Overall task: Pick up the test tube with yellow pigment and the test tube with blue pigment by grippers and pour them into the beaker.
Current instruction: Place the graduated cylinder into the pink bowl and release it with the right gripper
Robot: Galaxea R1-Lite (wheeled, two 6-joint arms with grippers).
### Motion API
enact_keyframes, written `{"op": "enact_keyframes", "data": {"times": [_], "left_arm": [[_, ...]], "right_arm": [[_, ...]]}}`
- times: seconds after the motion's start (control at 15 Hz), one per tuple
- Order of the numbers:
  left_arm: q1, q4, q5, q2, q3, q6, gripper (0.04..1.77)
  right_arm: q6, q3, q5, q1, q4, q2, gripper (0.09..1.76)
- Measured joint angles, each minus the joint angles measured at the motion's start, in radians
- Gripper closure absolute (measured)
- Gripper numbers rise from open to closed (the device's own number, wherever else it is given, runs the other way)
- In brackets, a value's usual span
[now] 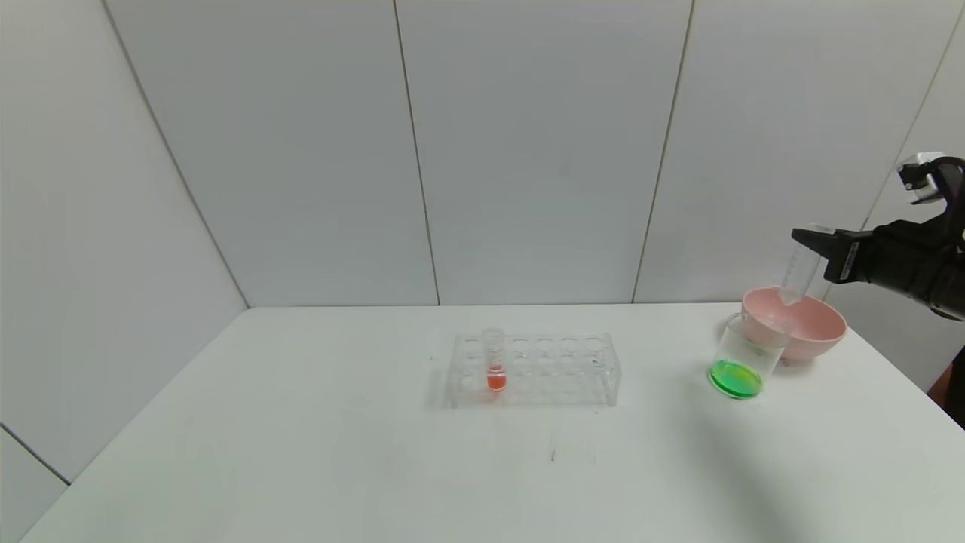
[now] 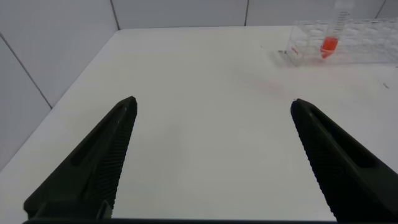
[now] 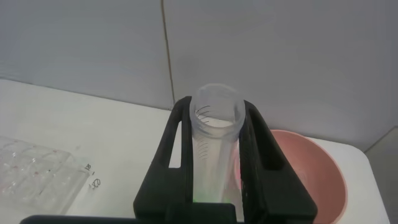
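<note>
My right gripper (image 1: 805,241) is at the far right, above the pink bowl (image 1: 822,332), shut on a clear test tube (image 1: 798,275). The tube hangs slightly tilted with its bottom over the bowl. In the right wrist view its open mouth (image 3: 216,109) sits between the black fingers (image 3: 177,143), and no coloured liquid shows inside. No tube with yellow or blue pigment is in view. The beaker (image 1: 742,354) stands just left of the bowl with green liquid at its bottom. My left gripper (image 2: 212,102) hovers open over bare table.
A clear tube rack (image 1: 535,369) stands mid-table with one tube of orange-red liquid (image 1: 494,366) near its left end; the rack (image 2: 367,43) also shows far off in the left wrist view. White walls close the back and sides.
</note>
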Motion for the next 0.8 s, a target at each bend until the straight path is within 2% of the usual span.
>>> {"op": "enact_keyframes", "data": {"times": [0.13,0.27,0.53,0.8], "left_arm": [[0.000,0.000,0.000,0.000,0.000,0.000,0.05],[0.000,0.000,0.000,0.000,0.000,0.000,0.05],[0.000,0.000,0.000,0.000,0.000,0.000,0.05],[0.000,0.000,0.000,0.000,0.000,0.000,0.05]], "right_arm": [[0.000,-0.011,-0.016,-0.023,-0.080,0.056,1.36],[0.008,-0.044,-0.089,-0.035,-0.130,0.132,1.36],[0.066,-0.194,-0.210,-0.037,-0.140,0.296,1.36],[0.071,-0.303,-0.233,-0.038,-0.140,0.427,1.36]]}}
